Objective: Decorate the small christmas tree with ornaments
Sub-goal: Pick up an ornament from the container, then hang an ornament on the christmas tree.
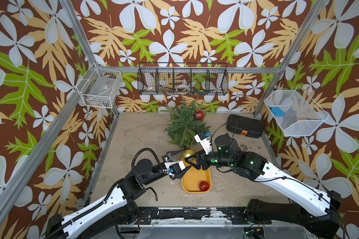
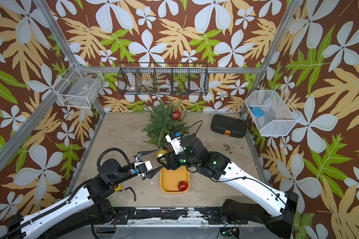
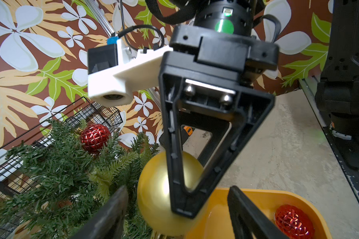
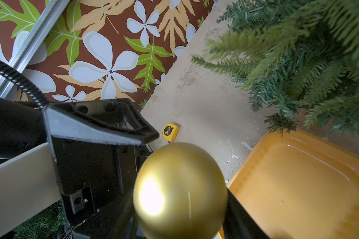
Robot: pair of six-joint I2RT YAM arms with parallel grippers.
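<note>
Gold is the piece in play: a smooth, shiny, round gold bauble (image 1: 188,154) sits between the 2 claws above the far end of the oblong yellow plastic tray (image 1: 193,178), just beside the lowest branches of the small, dark green needled christmas tree (image 1: 182,126) on the mottled beige desk (image 1: 137,132). The right claw (image 4: 180,204) appears to pinch the gold bauble, 1 black finger against each side in the right wrist view. The left claw (image 3: 177,189) is spread wide, its fingers flanking the ball and apparently clear of it.

The coming move turns on 1 relation: the tree lies straight beyond the ball, away from the robot's base, branch tips just beside it. The right arm is the nearer, so I judge a short carry up and forward would reach a branch.

A faceted glittery red bauble (image 1: 198,115) hangs high in the tree; the other red bauble (image 1: 203,185) lies at the near end of the tray.

The gold bauble's thin loop shows at its left side, pointing toward the left claw. The ball is lifted clear of the tray rim. Branches and arms cover the tree's foot.
</note>
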